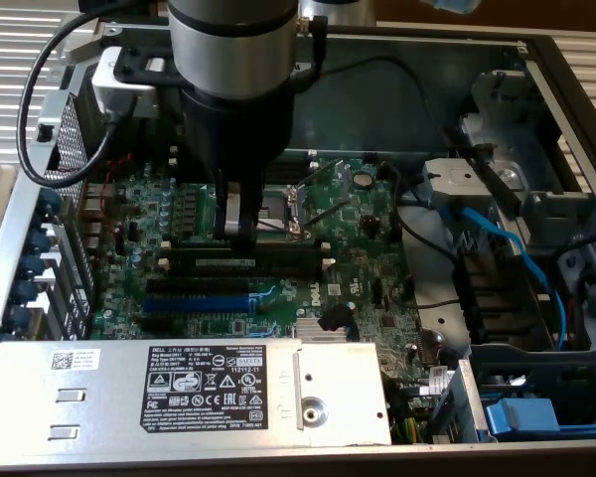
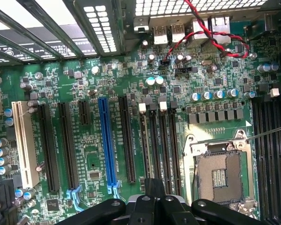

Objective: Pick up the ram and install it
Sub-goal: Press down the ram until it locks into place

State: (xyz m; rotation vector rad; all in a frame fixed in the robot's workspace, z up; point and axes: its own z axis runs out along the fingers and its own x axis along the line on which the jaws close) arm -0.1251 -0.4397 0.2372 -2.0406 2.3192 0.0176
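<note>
Ram point(image 1: 243, 261) lies flat in a memory slot near the middle of the motherboard point(image 1: 368, 268), long axis along the slot, directly under the gripper point(image 1: 240, 231), whose fingers reach down to it; they are closed.

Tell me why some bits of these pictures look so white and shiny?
Wrist view: light shines through the case's vent holes, so they glare white, while the green board is evenly lit. Exterior view: the ribbed surface outside the case glares too, and the board looks darker beneath the arm.
</note>
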